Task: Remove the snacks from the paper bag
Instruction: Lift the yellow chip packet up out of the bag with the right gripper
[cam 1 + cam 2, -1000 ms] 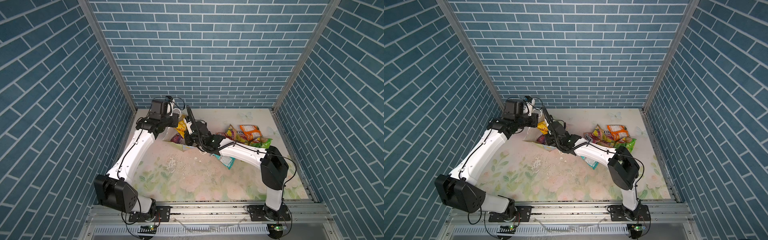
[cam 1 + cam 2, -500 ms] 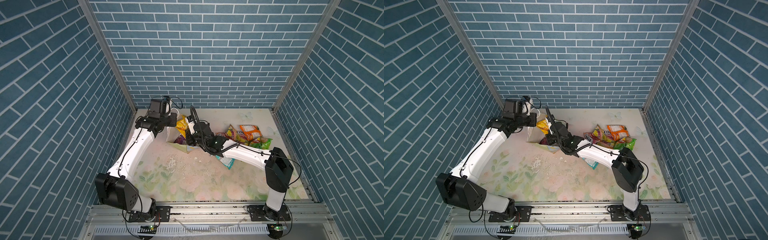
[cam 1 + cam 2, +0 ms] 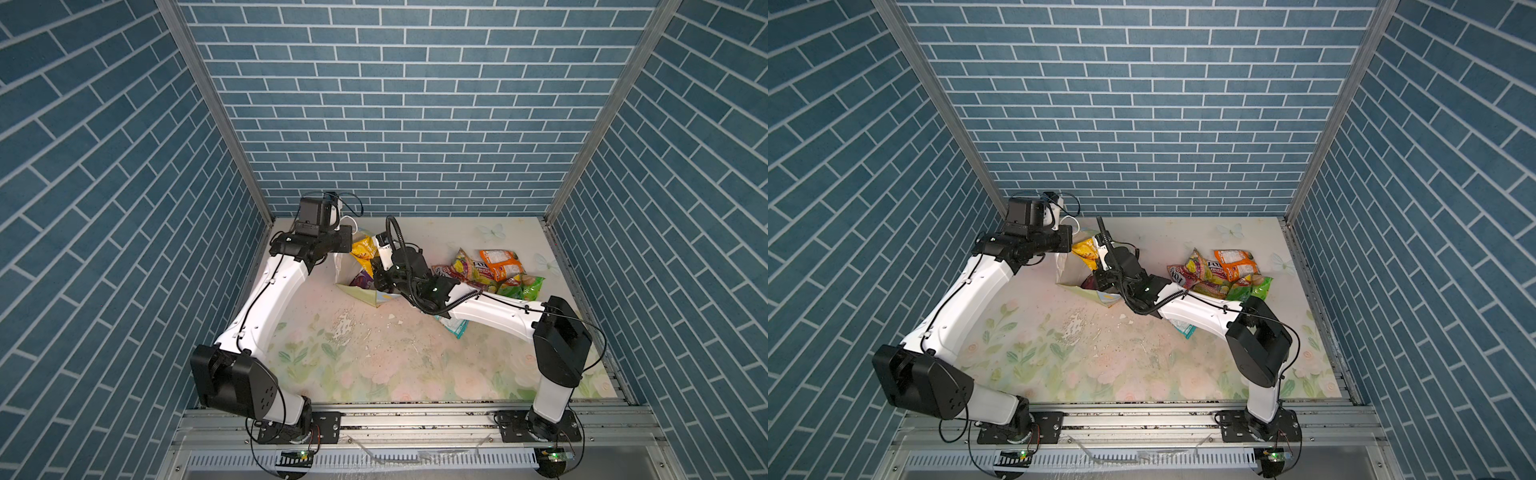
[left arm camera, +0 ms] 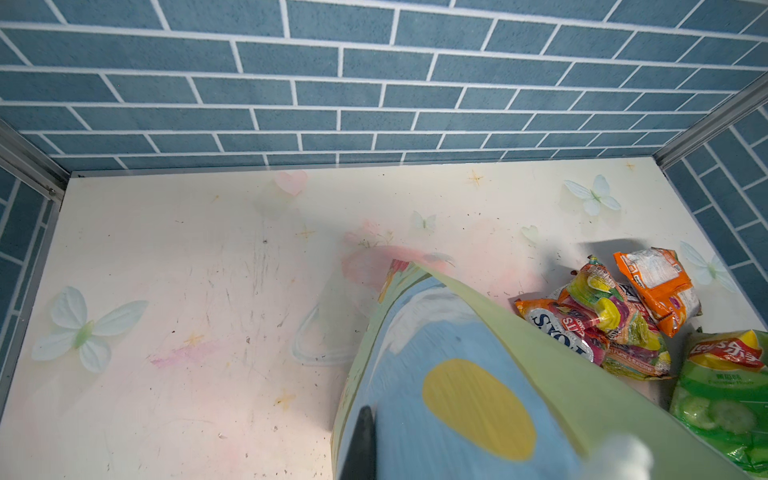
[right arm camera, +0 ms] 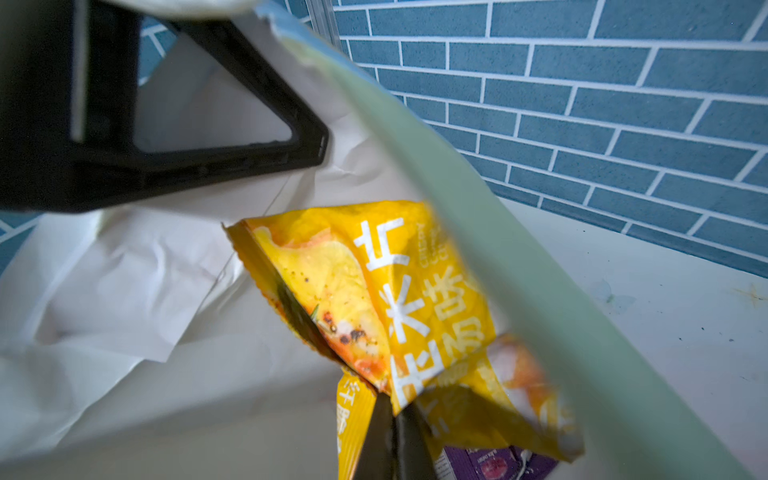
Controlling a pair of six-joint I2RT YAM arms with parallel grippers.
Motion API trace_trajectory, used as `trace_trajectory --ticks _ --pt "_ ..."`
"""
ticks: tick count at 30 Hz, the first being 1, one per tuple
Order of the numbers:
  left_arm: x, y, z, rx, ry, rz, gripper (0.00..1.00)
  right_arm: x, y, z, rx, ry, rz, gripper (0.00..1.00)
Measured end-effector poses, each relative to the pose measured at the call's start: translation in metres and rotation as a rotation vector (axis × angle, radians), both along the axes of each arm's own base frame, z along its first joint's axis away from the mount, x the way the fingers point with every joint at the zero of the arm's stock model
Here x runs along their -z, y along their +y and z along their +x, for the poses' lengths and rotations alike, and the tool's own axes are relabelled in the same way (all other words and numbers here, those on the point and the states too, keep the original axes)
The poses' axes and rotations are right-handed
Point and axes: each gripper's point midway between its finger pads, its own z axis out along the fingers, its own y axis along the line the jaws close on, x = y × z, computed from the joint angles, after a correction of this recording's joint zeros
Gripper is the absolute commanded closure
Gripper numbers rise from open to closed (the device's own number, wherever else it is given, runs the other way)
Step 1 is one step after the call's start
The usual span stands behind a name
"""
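Observation:
The paper bag (image 3: 348, 272) stands tipped at the back left, its white inside (image 5: 124, 291) open towards my right wrist camera. My left gripper (image 3: 350, 241) is shut on the bag's upper wall; in the left wrist view one dark finger (image 4: 362, 440) lies on the blue, sun-printed outside (image 4: 478, 407). My right gripper (image 5: 392, 415) reaches into the bag's mouth and is shut on a corner of a yellow snack packet (image 5: 374, 291), which shows at the rim in both top views (image 3: 362, 250) (image 3: 1084, 250). A purple packet (image 5: 490, 461) lies lower in the bag.
Several snacks lie in a pile (image 3: 478, 272) at the back right: an orange packet (image 3: 500, 262), a fruit-print one (image 4: 606, 307) and a green one (image 3: 525, 286). A teal packet (image 3: 455, 328) lies partly under my right forearm. The blue brick wall (image 3: 395, 124) stands close behind the bag.
The left gripper has barely moved, and the bag stands much as before. The right arm has shifted slightly, still holding the yellow packet at the bag's mouth.

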Motion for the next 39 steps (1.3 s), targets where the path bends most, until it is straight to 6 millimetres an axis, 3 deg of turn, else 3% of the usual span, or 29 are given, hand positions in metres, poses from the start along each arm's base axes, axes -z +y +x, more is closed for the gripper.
trace_trajectory --ticks 18,27,39 --pt "0.006 0.001 0.002 -0.004 0.025 -0.023 1.00 -0.037 0.003 0.001 -0.006 0.054 -0.044 1.00" --pt "0.007 0.001 0.001 -0.004 0.028 -0.023 1.00 -0.037 0.003 0.002 -0.021 0.118 -0.085 1.00" --pt "0.010 -0.001 0.000 0.009 0.037 -0.036 1.00 -0.019 0.004 0.011 -0.014 0.197 -0.139 1.00"
